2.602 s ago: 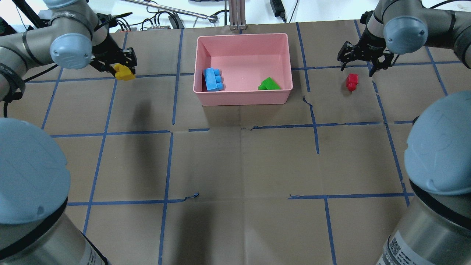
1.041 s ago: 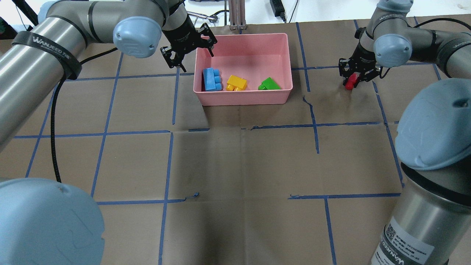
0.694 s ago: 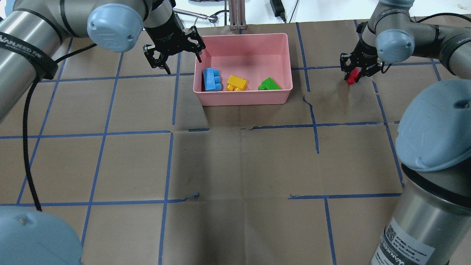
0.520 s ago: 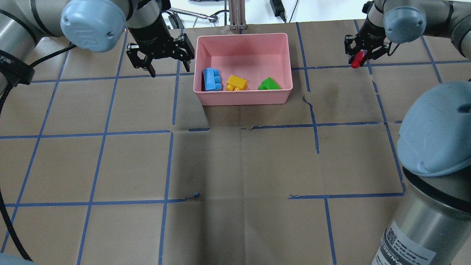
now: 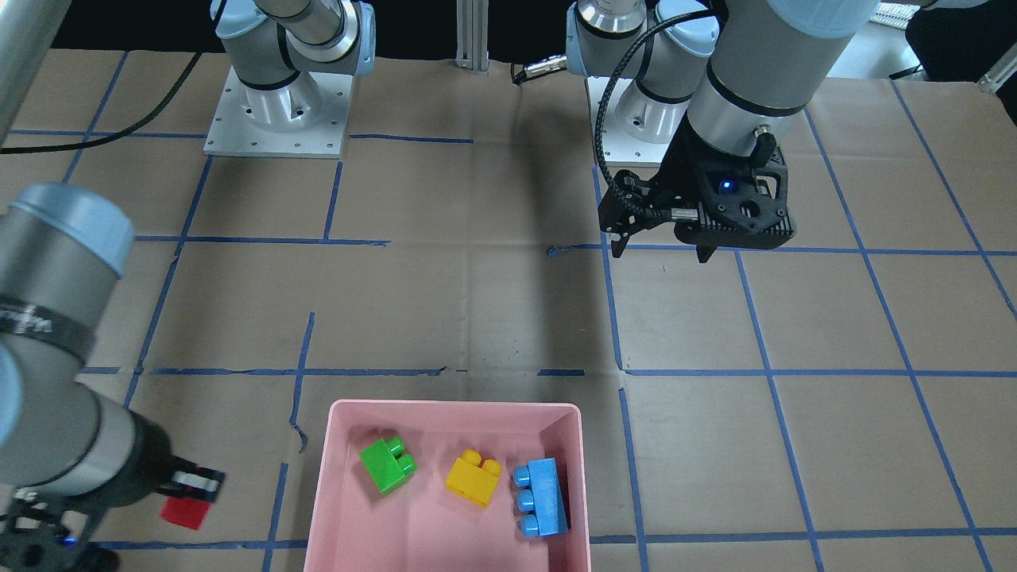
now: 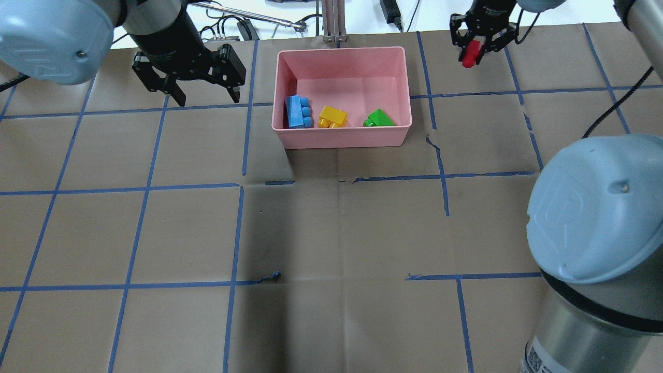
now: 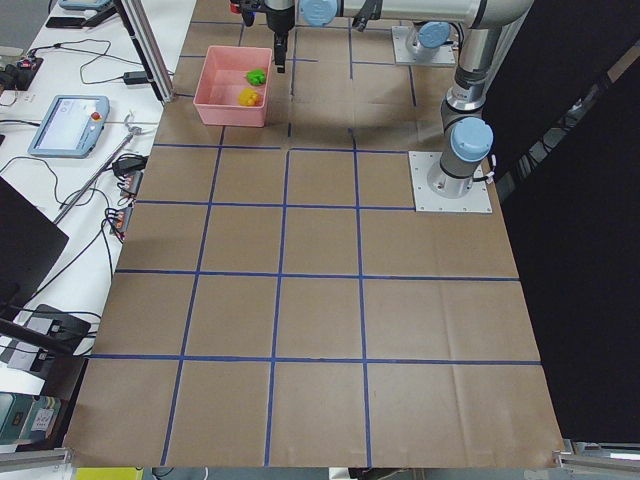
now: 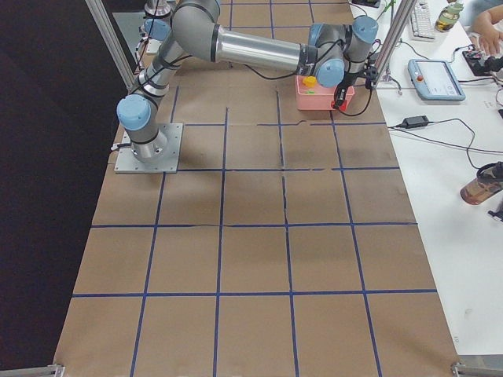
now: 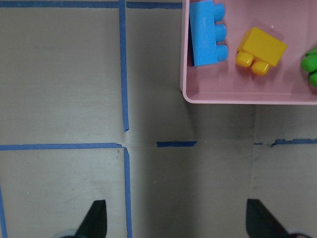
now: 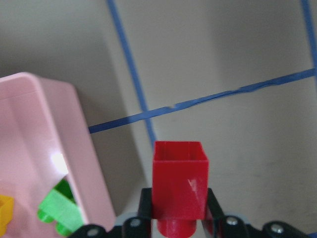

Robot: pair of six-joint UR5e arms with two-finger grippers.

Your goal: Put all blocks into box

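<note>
Holding the last loose piece: red block (image 6: 469,53), clenched in the right gripper (image 6: 470,47) above the table's far edge, on the box's (image 6: 342,140) right, probably high to clear the rim. Blue block (image 6: 299,111), yellow block (image 6: 332,116) and green block (image 6: 379,119): inside the box, along its near wall. Left gripper (image 6: 207,99): fingers spread, empty, left of the box.

Table (image 6: 336,233): brown paper covering, creased, gridded with blue tape lines (image 6: 147,189). On it: large shallow pink plastic tray (image 6: 342,139), flat, mid-width near the far edge; square grey metal base plate (image 5: 222,143) at the robot's side.
</note>
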